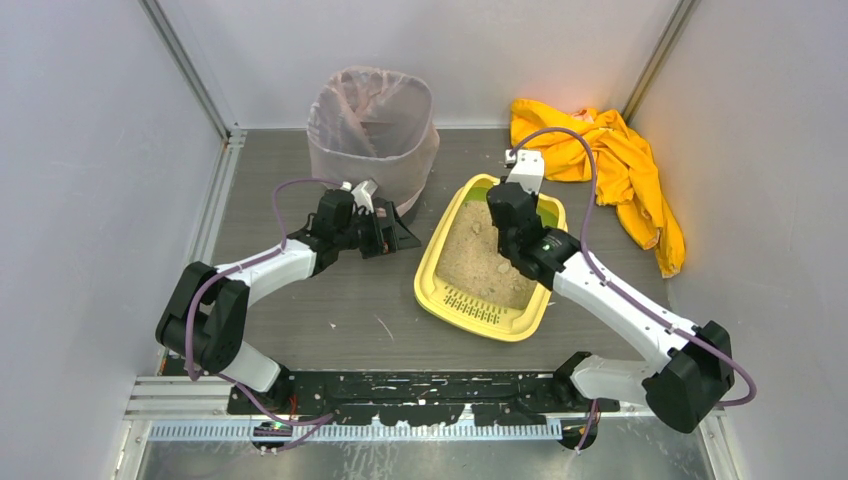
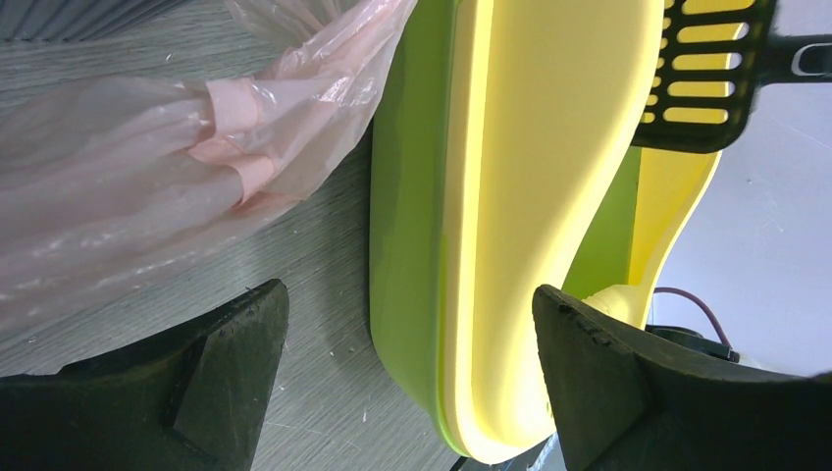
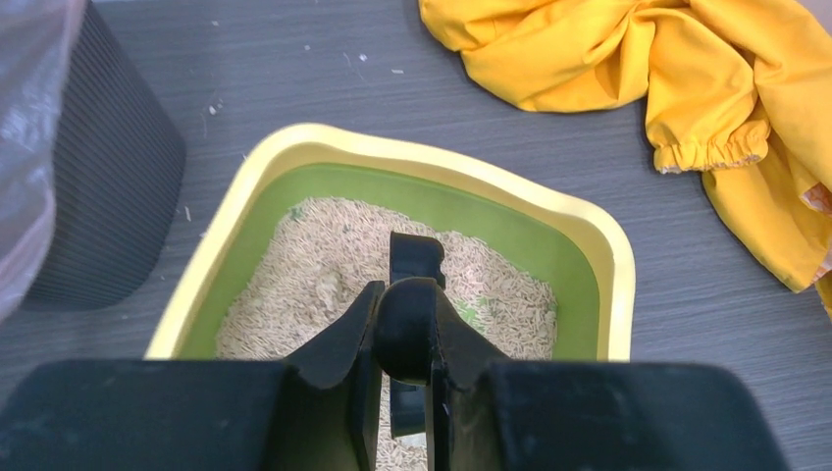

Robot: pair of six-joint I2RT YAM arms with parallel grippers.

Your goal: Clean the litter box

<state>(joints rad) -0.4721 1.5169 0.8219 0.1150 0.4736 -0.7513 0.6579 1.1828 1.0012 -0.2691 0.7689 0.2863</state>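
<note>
The yellow litter box (image 1: 452, 285) with a green inner rim sits mid-table, holding beige litter (image 1: 478, 262). My right gripper (image 1: 512, 222) hovers over its far end, shut on the handle of a black slotted scoop (image 3: 416, 257) that points down into the litter (image 3: 294, 294). The scoop's slotted blade also shows in the left wrist view (image 2: 702, 78). My left gripper (image 1: 395, 237) is open and empty, held above the table beside the middle of the box's left side. In its wrist view the box's outer wall (image 2: 491, 196) lies between the fingers (image 2: 226, 363).
A tall bin lined with a translucent pinkish bag (image 1: 372, 125) stands just behind my left gripper and shows in the left wrist view (image 2: 147, 177). A crumpled yellow cloth (image 1: 610, 170) lies at the back right. Grey walls enclose the table on three sides.
</note>
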